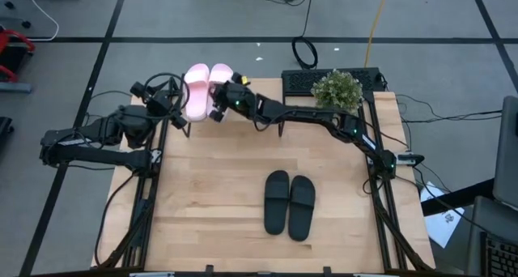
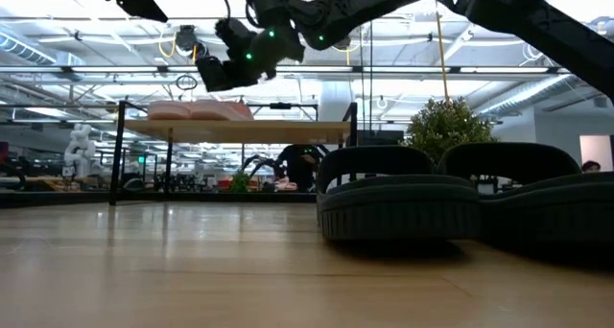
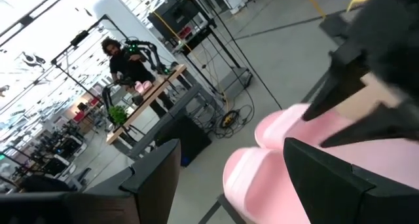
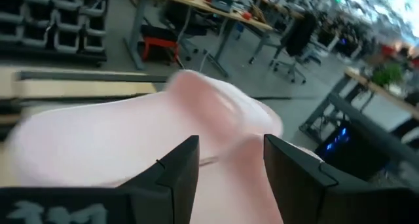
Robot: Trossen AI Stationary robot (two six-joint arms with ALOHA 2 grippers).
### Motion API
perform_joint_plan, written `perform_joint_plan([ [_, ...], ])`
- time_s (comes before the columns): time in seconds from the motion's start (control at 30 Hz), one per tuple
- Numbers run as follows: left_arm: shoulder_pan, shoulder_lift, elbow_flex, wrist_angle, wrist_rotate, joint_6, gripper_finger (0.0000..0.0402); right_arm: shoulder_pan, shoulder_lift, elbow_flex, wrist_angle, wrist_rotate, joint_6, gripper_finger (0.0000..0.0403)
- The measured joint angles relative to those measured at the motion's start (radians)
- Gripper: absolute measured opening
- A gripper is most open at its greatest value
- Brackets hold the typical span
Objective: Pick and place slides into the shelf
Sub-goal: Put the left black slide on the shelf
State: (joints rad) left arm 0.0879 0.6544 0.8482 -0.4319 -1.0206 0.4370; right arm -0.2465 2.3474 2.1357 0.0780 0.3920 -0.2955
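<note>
Right tool (image 1: 217,104) open, hovering just beside pink slides (image 1: 207,84) on shelf (image 2: 240,129).

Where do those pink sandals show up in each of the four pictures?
High view: pink sandals at the table's far edge, on the shelf.
Low view: left of centre, atop the shelf board.
Left wrist view: lower right.
Right wrist view: centre.
Shared landmark: the shelf.

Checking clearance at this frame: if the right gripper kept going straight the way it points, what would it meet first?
Probably the pink slides: the right gripper, fingers open, points straight at them on the shelf. The gap is unclear.
</note>
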Motion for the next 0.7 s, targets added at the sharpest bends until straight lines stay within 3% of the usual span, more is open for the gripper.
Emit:
perform_joint_plan([
  [0.17, 0.0, 0.0, 0.0, -0.078, -0.001, -0.056, 0.0274, 0.096, -0.035, -0.001, -0.058, 0.008, -0.111, 0.0161],
  [0.23, 0.0, 0.0, 0.0, -0.107, -0.001, -0.072, 0.0274, 0.144, -0.057, 0.001, -0.104, 0.07, -0.17, 0.0161],
  [0.33, -0.009, 0.0, 0.0, -0.135, 0.028, -0.098, 0.0274, 0.222, -0.077, 0.001, -0.203, 0.215, -0.294, 0.0161],
  [0.5, -0.069, 0.0, 0.0, -0.159, 0.164, -0.132, 0.0274, 0.347, -0.087, 0.0, -0.355, 0.529, -0.443, 0.0161],
  [0.7, -0.201, 0.019, 0.0, -0.147, 0.353, -0.238, 0.0273, 0.435, -0.088, 0.0, -0.565, 0.871, -0.426, 0.0161],
])
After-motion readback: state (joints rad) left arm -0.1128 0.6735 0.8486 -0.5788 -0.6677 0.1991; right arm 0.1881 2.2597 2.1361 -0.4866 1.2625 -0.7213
